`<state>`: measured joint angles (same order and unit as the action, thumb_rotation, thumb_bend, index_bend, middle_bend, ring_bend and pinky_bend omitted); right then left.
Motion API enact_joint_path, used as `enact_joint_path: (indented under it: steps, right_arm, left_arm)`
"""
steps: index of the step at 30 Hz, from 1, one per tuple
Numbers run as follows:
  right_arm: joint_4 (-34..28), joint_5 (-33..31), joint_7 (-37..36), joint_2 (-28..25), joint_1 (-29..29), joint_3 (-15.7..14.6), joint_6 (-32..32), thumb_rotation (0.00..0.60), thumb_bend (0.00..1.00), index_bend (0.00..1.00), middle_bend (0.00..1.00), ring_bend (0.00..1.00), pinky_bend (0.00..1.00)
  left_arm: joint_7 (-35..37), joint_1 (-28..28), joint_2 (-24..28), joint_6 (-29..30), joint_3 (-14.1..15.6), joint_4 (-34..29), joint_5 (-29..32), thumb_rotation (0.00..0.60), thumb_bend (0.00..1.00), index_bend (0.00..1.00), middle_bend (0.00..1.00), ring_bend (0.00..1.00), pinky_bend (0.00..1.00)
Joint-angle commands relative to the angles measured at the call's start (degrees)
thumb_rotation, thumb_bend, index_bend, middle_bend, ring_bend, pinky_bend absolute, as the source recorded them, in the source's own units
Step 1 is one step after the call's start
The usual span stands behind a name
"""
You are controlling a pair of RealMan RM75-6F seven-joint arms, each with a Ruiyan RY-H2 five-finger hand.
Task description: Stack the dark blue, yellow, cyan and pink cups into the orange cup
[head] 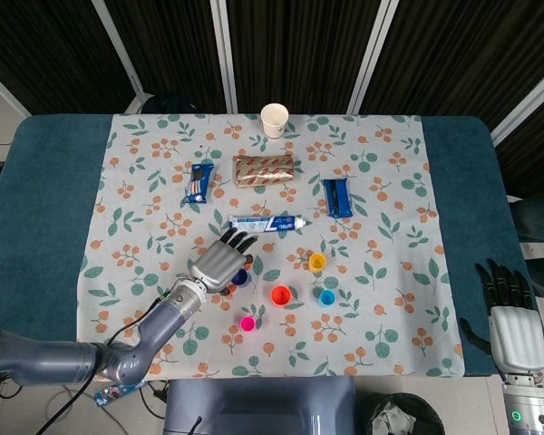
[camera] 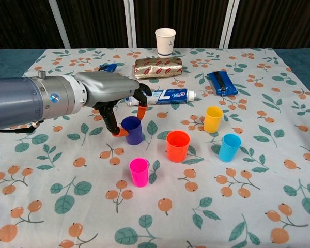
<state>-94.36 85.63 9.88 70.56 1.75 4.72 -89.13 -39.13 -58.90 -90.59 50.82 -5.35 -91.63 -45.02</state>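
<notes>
The dark blue cup (camera: 134, 131) (head: 241, 278) stands upright left of the orange cup (camera: 177, 146) (head: 280, 294). My left hand (camera: 116, 94) (head: 219, 263) arches over it, fingers apart: the thumb tip touches the cup's left side and a fingertip (camera: 142, 111) presses the back of its rim, so it is pinched between them. The pink cup (camera: 139, 172) stands in front, the yellow cup (camera: 213, 119) and cyan cup (camera: 229, 148) to the right. My right hand (head: 511, 322) rests empty at the table's right edge with fingers spread, seen only in the head view.
A toothpaste tube (camera: 165, 95) lies just behind the left hand. Further back are a brown packet (camera: 157, 67), a white paper cup (camera: 165, 41), a dark blue packet (camera: 222, 82) and a small blue wrapper (camera: 108, 67). The floral cloth (camera: 248, 206) covers the table.
</notes>
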Motion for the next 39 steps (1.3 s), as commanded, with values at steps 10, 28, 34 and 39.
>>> enact_joint_path:
  steps: [10,28,34,39]
  right_arm:
    - [-0.1,-0.3,0.1,0.3,0.0,0.2,-0.1,0.600,0.34,0.00,0.00,0.00,0.04]
    - [-0.2,-0.2,0.5,0.5,0.0,0.1,0.1,0.600,0.34,0.00,0.00,0.00,0.04]
    - [0.0,-0.5,0.4,0.5,0.0,0.1,0.1,0.600,0.34,0.00,0.00,0.00,0.04]
    - [0.1,-0.7,0.0,0.4,-0.1,0.4,-0.1,0.600,0.34,0.00,0.00,0.00,0.04]
  left_arm:
    - [1.3,-0.3,1.2,1.7,-1.4,-2.5,-1.3,0.600,0.28,0.46,0.08,0.00,0.00]
    - [-0.3,-4.3,0.9,4.1,-5.7,-10.4,-3.0,0.600,0.28,0.46,0.10,0.00,0.00]
    - [-2.3,-6.0,-1.6,4.9,-5.9,-9.6,-1.7,0.600,0.28,0.46,0.10,0.00,0.00]
    - [-3.7,-6.9,-2.9,5.0,-5.1,-8.8,-1.1,0.600,0.28,0.46,0.10,0.00,0.00]
